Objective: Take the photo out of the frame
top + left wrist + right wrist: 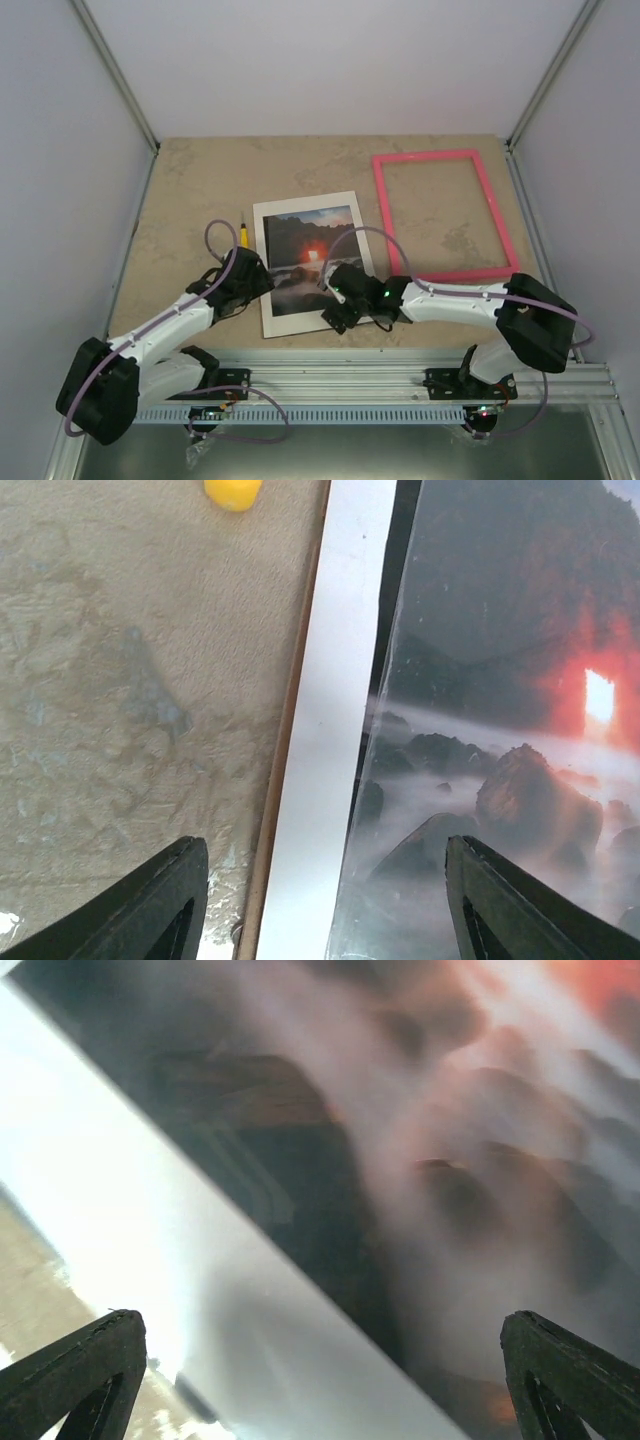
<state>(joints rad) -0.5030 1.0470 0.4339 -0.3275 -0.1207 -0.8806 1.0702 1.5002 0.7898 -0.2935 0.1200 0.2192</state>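
The photo (308,250) of dark rocks, mist and a red sun lies flat inside a white mat border (275,322) at the table's middle. The pink frame (439,215) lies apart from it at the right, with bare table inside. My left gripper (258,274) is open, low over the mat's left edge; its fingers (160,905) straddle the white border (325,760) and the photo's left edge (500,700). My right gripper (340,283) is open, low over the photo's lower right part (400,1140), next to the mat (120,1220).
A yellow-handled screwdriver (244,232) lies just left of the mat's top corner, and shows in the left wrist view (232,492). A thin brown backing edge (275,780) runs under the mat's left side. Grey walls enclose the table.
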